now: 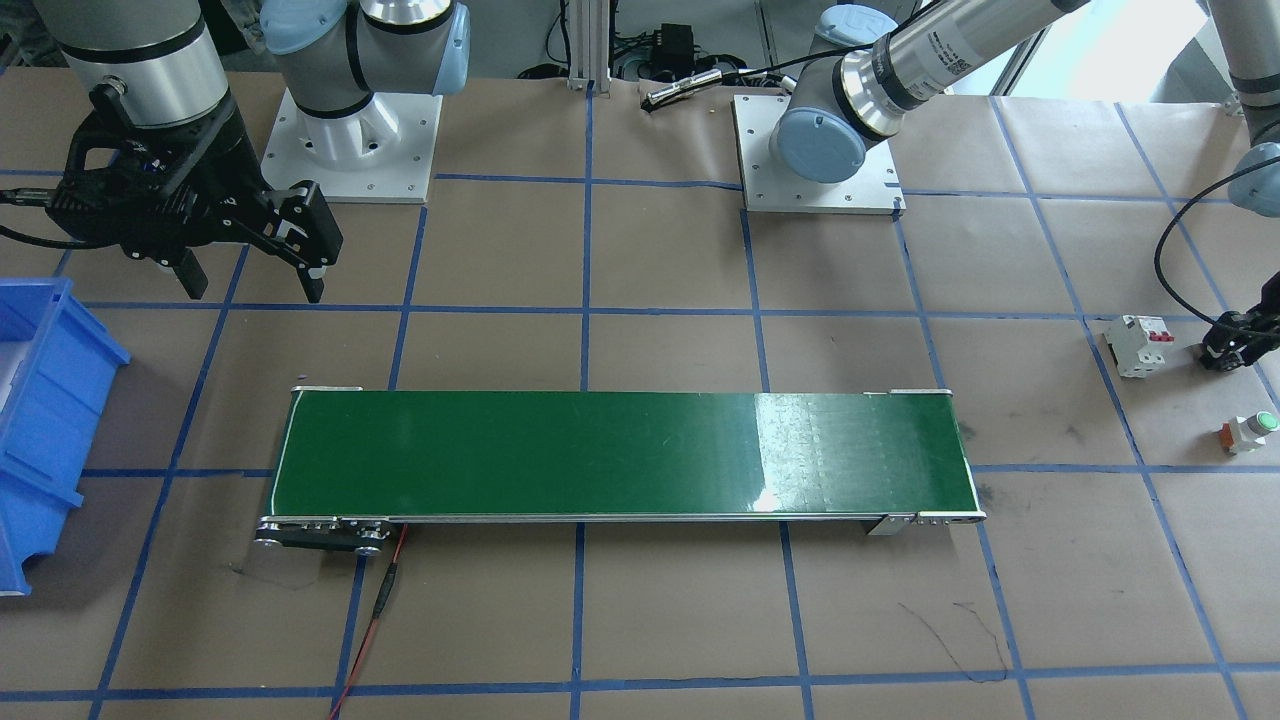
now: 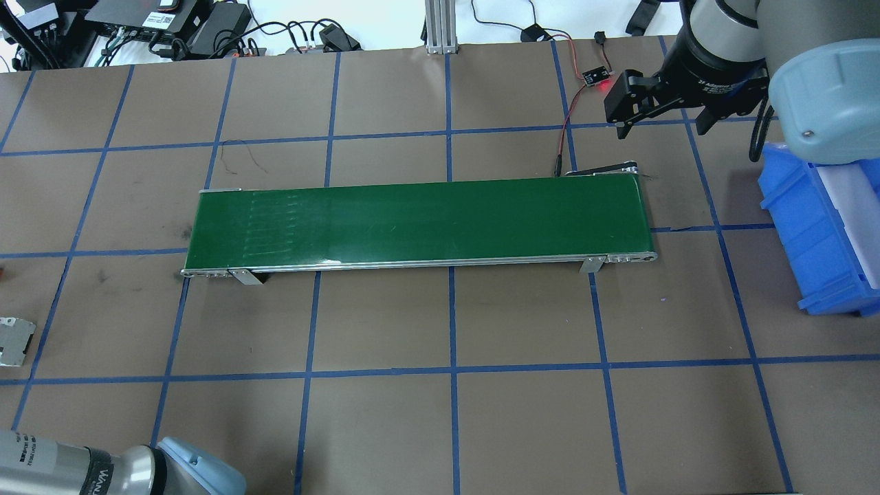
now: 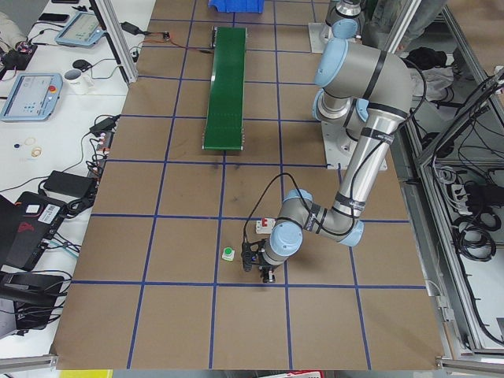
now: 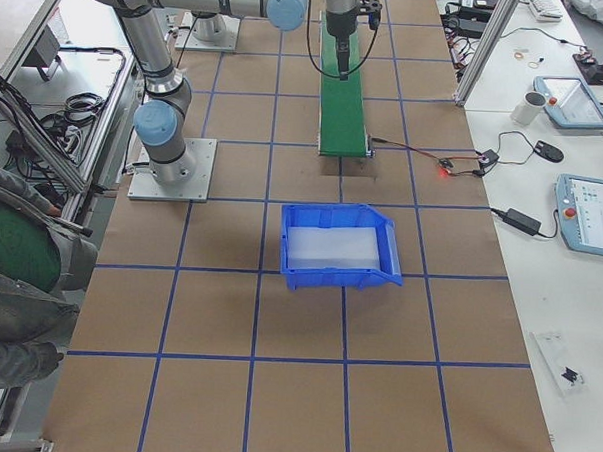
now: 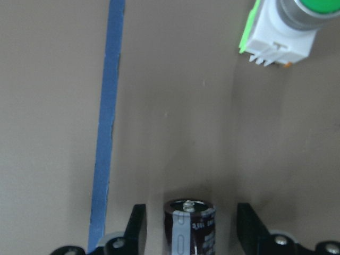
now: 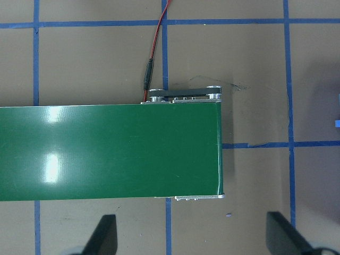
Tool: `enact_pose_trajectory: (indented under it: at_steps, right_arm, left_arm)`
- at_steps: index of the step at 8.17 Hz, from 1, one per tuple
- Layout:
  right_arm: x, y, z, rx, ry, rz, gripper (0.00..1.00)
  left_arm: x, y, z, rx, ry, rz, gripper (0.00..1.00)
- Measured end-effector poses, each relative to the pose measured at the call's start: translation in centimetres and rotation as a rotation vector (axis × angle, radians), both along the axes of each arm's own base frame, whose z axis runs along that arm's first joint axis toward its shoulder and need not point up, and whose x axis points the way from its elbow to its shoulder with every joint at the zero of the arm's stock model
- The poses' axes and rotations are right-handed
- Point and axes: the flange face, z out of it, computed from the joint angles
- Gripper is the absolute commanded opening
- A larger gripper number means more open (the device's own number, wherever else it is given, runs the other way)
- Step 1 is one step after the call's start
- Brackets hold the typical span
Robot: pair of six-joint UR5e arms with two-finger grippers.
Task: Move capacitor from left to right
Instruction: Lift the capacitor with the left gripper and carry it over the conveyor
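The capacitor [image 5: 189, 227], a stubby black cylinder with a silvery stripe, stands on the brown paper in the left wrist view. My left gripper [image 5: 192, 208] is low over the table and open, one finger on each side of the capacitor with a gap on both sides. The same gripper shows at the right edge of the front view [image 1: 1226, 348], where the capacitor is hidden. My right gripper [image 1: 255, 286] is open and empty, hovering beyond the conveyor's end; it also shows in the overhead view [image 2: 663, 128].
A green conveyor belt [image 1: 620, 455] lies across the table's middle. A white breaker with red switches [image 1: 1140, 343] and a white button with a green cap [image 1: 1250, 432] lie close to my left gripper. A blue bin [image 2: 818, 227] stands by the right arm.
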Motion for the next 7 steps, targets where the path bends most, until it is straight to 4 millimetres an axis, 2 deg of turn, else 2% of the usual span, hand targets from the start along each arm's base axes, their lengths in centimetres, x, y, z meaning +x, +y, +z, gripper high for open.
enact_pose_trajectory:
  at_steps: [2, 3, 7]
  right_arm:
    - [0.0, 0.0, 0.0, 0.0, 0.0, -0.001, 1.0]
    - [0.0, 0.0, 0.0, 0.0, 0.0, -0.001, 1.0]
    - [0.0, 0.01, 0.02, -0.001, -0.001, -0.003, 1.0]
  left_arm:
    - [-0.08, -0.02, -0.18, 0.005, 0.003, 0.006, 0.09]
    - [-0.1, -0.02, -0.22, 0.008, 0.003, 0.005, 0.0]
    - [-0.04, -0.05, 0.22, 0.007, -0.006, -0.005, 0.0]
